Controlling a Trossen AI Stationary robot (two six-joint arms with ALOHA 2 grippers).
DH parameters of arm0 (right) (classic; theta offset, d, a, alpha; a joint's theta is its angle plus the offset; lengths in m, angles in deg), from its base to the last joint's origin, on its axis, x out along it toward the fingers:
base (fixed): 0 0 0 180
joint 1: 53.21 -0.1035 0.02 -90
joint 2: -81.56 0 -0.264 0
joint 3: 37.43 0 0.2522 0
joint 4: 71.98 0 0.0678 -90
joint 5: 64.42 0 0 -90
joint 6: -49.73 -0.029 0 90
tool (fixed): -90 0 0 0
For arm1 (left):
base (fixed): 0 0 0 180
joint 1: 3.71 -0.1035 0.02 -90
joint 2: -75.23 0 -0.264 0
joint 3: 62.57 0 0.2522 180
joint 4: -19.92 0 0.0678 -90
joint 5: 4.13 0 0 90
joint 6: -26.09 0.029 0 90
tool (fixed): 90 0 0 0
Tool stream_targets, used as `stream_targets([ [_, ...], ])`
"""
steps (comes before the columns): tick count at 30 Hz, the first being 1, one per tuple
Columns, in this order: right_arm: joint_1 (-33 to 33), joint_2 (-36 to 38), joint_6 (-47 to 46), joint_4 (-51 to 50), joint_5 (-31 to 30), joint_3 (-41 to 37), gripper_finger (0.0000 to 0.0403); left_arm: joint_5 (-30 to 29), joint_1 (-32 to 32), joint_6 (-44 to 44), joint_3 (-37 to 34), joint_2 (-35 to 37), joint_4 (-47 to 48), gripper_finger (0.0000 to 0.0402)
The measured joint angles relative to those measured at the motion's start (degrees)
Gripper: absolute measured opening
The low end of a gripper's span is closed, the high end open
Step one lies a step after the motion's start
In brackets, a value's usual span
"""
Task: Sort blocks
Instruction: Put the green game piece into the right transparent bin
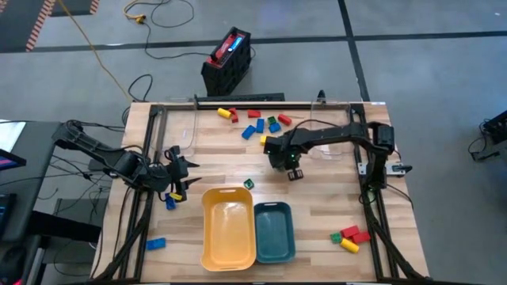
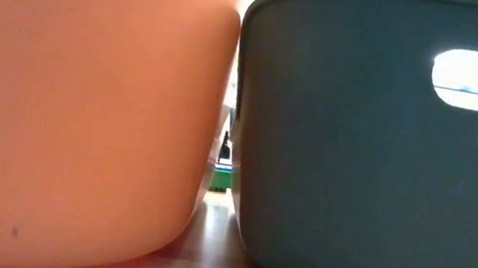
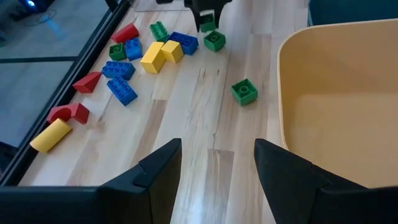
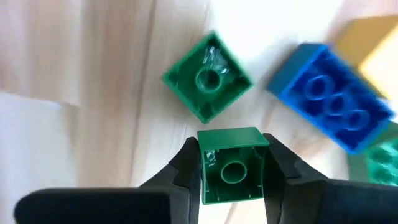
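My right gripper (image 1: 294, 169) hangs over the middle of the table, fingers down, shut on a small green block (image 4: 232, 167). Just below it a second green block (image 4: 207, 78) lies on the wood with its hollow side up, beside a blue block (image 4: 333, 106). Several red, yellow, blue and green blocks (image 1: 255, 123) lie scattered toward the far edge. Another green block (image 1: 249, 184) rests by the yellow tray (image 1: 207, 237). The teal tray (image 1: 274, 247) stands next to it. My left gripper (image 3: 217, 168) waits open at the table's left side. My right gripper pinches the green block by two opposite side walls (image 4: 203, 168) between its two fingers. The fingers come from above and point down. The block sits level with its hollow side up and appears lifted just clear of the table.
A red, green and yellow group of blocks (image 1: 349, 237) lies near the right front. A blue block (image 1: 155, 244) and a blue-and-yellow pair (image 1: 170, 199) lie at the left front. The two trays fill the low view; bare wood lies between them and the far cluster.
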Motion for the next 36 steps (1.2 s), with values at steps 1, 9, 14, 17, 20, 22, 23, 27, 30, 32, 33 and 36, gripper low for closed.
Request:
stream_targets([
  [1, 0.02, 0.0, -0.88, -2.54, -0.02, 1.7, 0.0108, 0.0, 0.0, 0.0, 0.0, 0.0, -0.01, 0.0199],
  [9, 1.03, 9.73, -6.76, -13.13, -8.93, 7.73, 0.0108, 0.0, 0.0, -1.45, 0.0, 0.0, 0.03, 0.0199],
  [14, 7.9, 21.15, -14.5, -16.52, -10.85, 6.96, 0.0108, -0.02, 0.0, -0.61, 0.0, 0.0, -0.07, 0.0199],
  [17, 15.3, 26.18, -17.47, -17.42, -10.61, 3.7, 0.0108, -0.02, 0.0, -0.4, 0.0, 0.0, -0.12, 0.0199],
  [20, 23.49, 28.97, -18.04, -16.79, -7.43, -0.88, 0.0108, -0.02, 0.0, -0.42, 0.0, 0.0, -0.12, 0.0199],
  [22, 28.48, 29.24, -18.65, -14.46, -3.33, -3.62, 0.0108, -0.02, 0.0, -0.42, 0.0, 0.0, -0.16, 0.0199],
  [23, 30.74, 29.01, -18.99, -13.43, -1.94, -5.07, 0.0108, -0.04, 0.0, -0.42, 0.0, 0.0, -0.19, 0.0199],
  [27, 36.7, 24.41, -19.48, -12.31, -0.96, -7.84, 0.0108, -0.04, 0.0, -0.46, 0.0, 0.0, -0.25, 0.0199],
  [30, 37.27, 19.0, -20.14, -11.95, -0.28, -7.99, 0.0108, -0.07, 0.0, -0.82, 0.0, 0.0, -0.26, 0.0199],
  [32, 36.33, 15.8, -19.56, -11.76, 0.0, -8.03, 0.0108, -0.07, 0.0, -1.42, 0.0, -0.02, -0.21, 0.0199],
  [33, 35.79, 14.6, -18.98, -11.64, 0.08, -8.03, 0.0108, -0.07, 0.0, -1.76, 0.0, -0.02, -0.23, 0.0199],
  [36, 34.58, 12.53, -17.76, -9.61, 0.1, -8.03, 0.0108, -0.09, 0.0, -2.69, 0.0, -0.04, -0.21, 0.0199],
])
